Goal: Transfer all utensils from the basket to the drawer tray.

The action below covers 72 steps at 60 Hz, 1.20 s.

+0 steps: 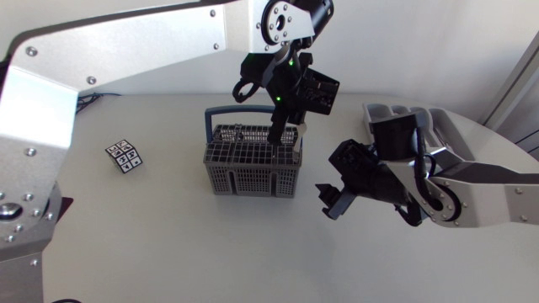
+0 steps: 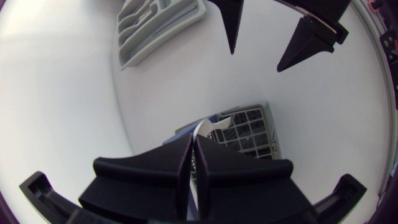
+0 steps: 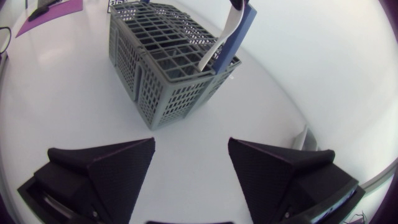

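Note:
A grey mesh basket (image 1: 251, 168) with a blue handle (image 1: 221, 110) stands mid-table. My left gripper (image 1: 279, 133) hangs over its right end, its fingers above the basket. In the left wrist view this gripper (image 2: 191, 142) is shut on a thin white utensil (image 2: 201, 130), with the basket (image 2: 247, 132) below it. The right wrist view shows the white utensil (image 3: 222, 38) standing in the basket's (image 3: 163, 68) corner against the blue handle (image 3: 240, 34). My right gripper (image 1: 331, 200) (image 3: 189, 165) is open and empty, right of the basket. The grey drawer tray (image 1: 390, 110) (image 2: 157, 28) lies at the back right.
A small black-and-white marker tile (image 1: 124, 156) lies left of the basket. My right arm (image 1: 455, 189) covers much of the tray's near side. My right gripper's fingers (image 2: 306, 42) show beyond the basket in the left wrist view.

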{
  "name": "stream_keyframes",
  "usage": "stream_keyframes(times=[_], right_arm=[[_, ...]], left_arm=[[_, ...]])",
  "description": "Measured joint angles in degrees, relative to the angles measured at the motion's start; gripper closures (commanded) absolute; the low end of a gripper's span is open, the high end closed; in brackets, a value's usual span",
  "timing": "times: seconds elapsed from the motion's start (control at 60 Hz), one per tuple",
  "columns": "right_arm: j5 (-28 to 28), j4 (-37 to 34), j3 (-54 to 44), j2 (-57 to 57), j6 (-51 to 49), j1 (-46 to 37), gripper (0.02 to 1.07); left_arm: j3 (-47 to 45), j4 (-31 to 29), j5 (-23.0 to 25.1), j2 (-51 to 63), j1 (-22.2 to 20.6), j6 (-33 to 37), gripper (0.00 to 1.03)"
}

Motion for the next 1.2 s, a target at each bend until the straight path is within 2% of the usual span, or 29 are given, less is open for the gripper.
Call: stream_keyframes(times=[0.533,0.85,1.0,1.2], right_arm=[[0.02,-0.20,-0.66,-0.61,0.00,0.50,0.22],[0.04,-0.42,-0.74,-1.36,0.00,1.14,0.22],[0.26,-1.25,-1.14,-2.67,0.02,1.27,0.22],[1.09,-1.68,-2.12,-6.71,0.07,1.51,0.22]], left_arm=[[1.60,-0.66,0.44,-1.46,0.00,-1.57,1.00],[-0.79,-0.81,0.83,-7.61,-0.07,-3.23,1.00],[-3.28,-0.83,0.59,-10.27,-0.85,-6.21,1.00],[-5.81,-0.85,-0.13,-12.24,-2.78,-15.78,1.00]])
